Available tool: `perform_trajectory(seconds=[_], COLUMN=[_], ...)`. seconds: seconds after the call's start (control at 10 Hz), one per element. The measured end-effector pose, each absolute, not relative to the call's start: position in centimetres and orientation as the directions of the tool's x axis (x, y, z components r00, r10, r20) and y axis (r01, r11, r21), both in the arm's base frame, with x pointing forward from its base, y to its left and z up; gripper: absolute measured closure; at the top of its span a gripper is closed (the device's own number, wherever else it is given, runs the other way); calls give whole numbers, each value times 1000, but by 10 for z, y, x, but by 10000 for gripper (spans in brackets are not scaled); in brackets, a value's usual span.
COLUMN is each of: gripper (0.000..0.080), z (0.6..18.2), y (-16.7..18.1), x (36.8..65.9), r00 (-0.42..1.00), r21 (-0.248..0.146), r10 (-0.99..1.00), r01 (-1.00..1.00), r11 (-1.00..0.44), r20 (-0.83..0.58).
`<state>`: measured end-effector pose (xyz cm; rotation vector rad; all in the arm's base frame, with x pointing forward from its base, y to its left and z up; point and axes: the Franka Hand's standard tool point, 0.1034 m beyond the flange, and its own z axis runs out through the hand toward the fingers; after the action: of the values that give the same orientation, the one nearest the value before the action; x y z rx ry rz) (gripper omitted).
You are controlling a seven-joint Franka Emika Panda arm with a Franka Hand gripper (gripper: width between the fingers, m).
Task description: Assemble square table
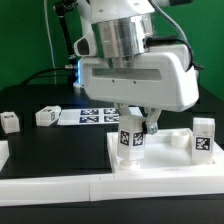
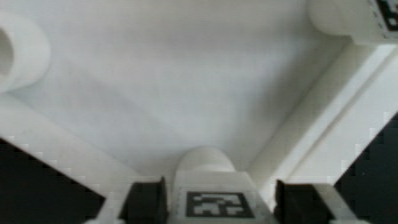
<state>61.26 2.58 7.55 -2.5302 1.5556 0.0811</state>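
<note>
The white square table top (image 1: 170, 160) lies on the black table, its raised rim showing in the exterior view's lower middle. In the wrist view its flat inside (image 2: 178, 90) fills the picture. My gripper (image 1: 134, 138) stands over the top and is shut on a white tagged leg block (image 1: 131, 141), held upright at the top's surface. In the wrist view the leg (image 2: 214, 195) sits between my two dark fingers (image 2: 146, 205). Another leg (image 1: 203, 137) stands upright at the top's right corner in the exterior view. Two loose legs, one (image 1: 47, 116) and another (image 1: 9, 122), lie at the exterior view's left.
The marker board (image 1: 92, 116) lies behind the table top. White border bars (image 1: 60, 190) run along the front edge. A rounded white post (image 2: 18, 55) of the top shows at the wrist view's edge. A green wall stands behind.
</note>
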Motion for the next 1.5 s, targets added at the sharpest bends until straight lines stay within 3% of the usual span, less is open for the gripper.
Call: perform_trajectory(seconds=[0.2,0.4,0.5,0.6,0.7,0.8,1.2,1.4,1.5], gripper=[505,505,327,327,191,163,151,151,151], z=[76,76,76,75,73,74,75,82,85], y=[25,26,26,24,17,9,7,2,0], x=[616,616,616,616,614,616,618,627,630], r00=[337,341,373,425,605,718,912,990,990], r21=[-114,-114,-120,-125,-146,-162,-162,-105,-102], r10=[-925,-923,-912,-891,-787,-692,-411,-107,-86], r01=[-940,-939,-927,-904,-795,-694,-405,-97,-75], r11=[-321,-325,-356,-408,-589,-702,-900,-990,-992], r20=[-178,-177,-173,-162,-119,-77,0,91,112])
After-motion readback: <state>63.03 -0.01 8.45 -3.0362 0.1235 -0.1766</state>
